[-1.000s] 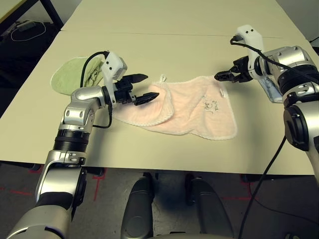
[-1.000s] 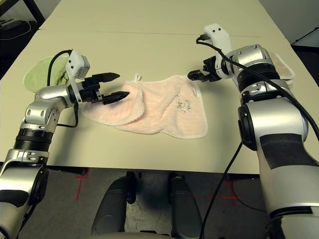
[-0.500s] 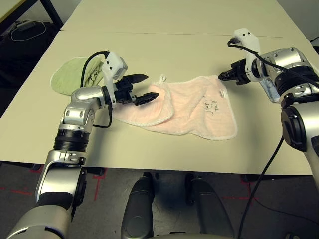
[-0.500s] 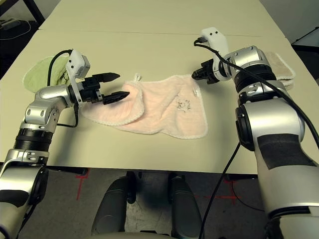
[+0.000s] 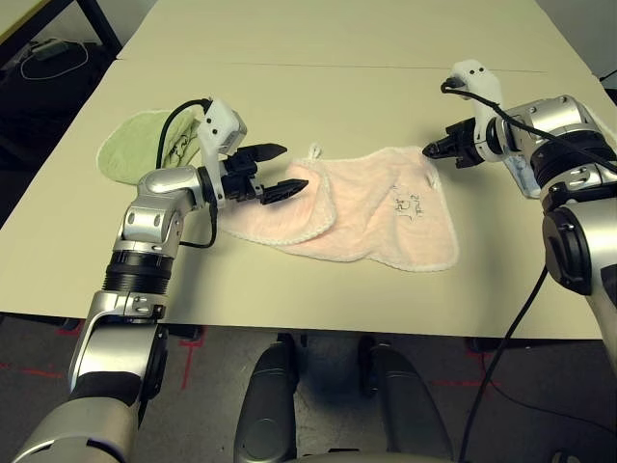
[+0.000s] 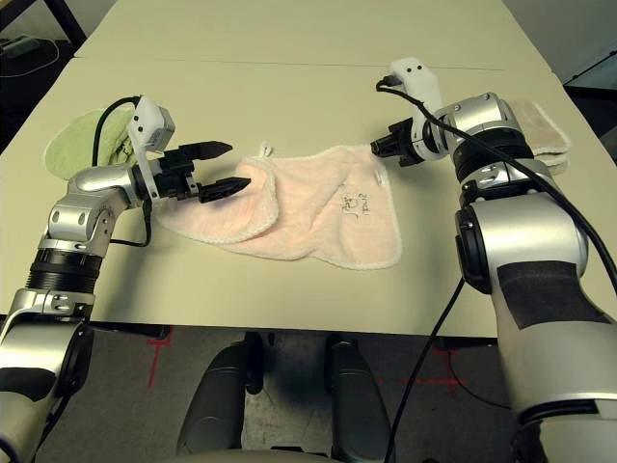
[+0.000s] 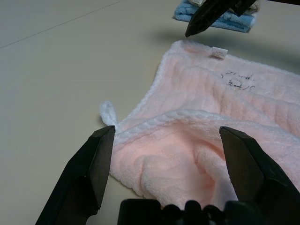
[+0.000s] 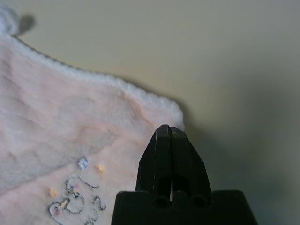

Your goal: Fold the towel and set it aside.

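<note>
The pink towel [image 5: 371,212] lies soft and floppy on the bench [image 5: 318,96], so I'd pinch its corners; my left claw [image 5: 274,168] is wide, my right claw [image 5: 431,149] shut empty

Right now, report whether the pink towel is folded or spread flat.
Partly folded: the towel's left end is turned over onto itself in a rounded flap, while its right half with the dark writing lies spread flat.

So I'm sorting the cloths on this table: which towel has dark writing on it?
The pale pink towel with white edging, spread between the two grippers; the writing sits near its right side. The green towel lies bunched at the table's left, behind the left arm.
</note>
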{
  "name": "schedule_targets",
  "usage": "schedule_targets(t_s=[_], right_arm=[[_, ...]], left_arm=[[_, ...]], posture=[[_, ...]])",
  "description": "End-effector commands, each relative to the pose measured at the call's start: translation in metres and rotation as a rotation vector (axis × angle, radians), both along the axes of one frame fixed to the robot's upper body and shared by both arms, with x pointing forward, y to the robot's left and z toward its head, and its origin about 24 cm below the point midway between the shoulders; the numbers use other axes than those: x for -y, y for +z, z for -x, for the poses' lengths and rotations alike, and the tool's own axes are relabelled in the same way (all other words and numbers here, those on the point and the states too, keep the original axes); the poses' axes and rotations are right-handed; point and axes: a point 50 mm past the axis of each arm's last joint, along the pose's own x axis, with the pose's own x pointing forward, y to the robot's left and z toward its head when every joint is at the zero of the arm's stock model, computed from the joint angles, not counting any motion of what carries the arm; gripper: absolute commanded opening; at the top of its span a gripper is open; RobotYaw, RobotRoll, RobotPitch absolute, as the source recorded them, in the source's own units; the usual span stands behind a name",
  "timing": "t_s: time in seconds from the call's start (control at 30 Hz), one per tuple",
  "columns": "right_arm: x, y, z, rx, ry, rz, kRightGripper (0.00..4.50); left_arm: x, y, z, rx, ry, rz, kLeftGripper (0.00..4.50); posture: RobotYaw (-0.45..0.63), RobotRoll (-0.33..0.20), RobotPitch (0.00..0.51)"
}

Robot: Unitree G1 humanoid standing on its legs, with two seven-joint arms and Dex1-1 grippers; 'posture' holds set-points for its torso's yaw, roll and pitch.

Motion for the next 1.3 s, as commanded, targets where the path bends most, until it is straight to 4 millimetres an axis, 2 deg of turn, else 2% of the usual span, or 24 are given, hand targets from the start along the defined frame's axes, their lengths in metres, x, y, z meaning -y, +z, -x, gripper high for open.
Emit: schedule_targets(t_s=[0.03,0.13,0.23,0.57,0.6,0.9,0.93,1.03,1.3], right_arm=[[0.002,0.010,0.000,0.028,-0.013,-0.009,0.03],[0.005,0.006,0.000,0.015,-0.032,0.038,0.03],[0.006,0.004,0.000,0.006,-0.036,0.062,0.75],[0.007,-0.006,0.000,-0.032,-0.056,0.103,4.47],[0.008,-0.007,0.000,-0.035,-0.059,0.109,4.49],[0.004,-0.014,-0.001,-0.039,-0.062,0.114,4.49],[0.004,-0.015,-0.001,-0.040,-0.060,0.116,4.32],[0.002,-0.018,-0.001,-0.037,-0.052,0.122,3.61],[-0.004,-0.018,-0.002,-0.041,-0.035,0.112,0.32]], left_arm=[[0.002,0.001,0.002,0.002,-0.019,-0.016,4.50],[0.003,0.002,0.001,0.004,-0.019,-0.014,4.50],[0.005,0.002,0.000,0.007,-0.020,-0.011,4.50],[0.007,0.002,-0.001,0.007,-0.030,-0.012,4.50],[0.007,0.002,-0.001,0.007,-0.030,-0.012,4.50],[0.005,0.000,0.002,-0.001,-0.033,-0.015,4.50],[0.005,0.001,0.002,-0.001,-0.033,-0.016,4.50],[0.005,0.001,0.002,-0.001,-0.031,-0.018,4.50],[0.006,0.002,0.002,-0.001,-0.031,-0.017,4.50]], posture=[[0.07,0.000,0.259],[0.07,0.000,0.256],[0.06,0.000,0.255],[0.06,0.000,0.266],[0.06,0.000,0.266],[0.07,0.000,0.273],[0.07,0.000,0.273],[0.07,0.000,0.274],[0.07,0.000,0.274]])
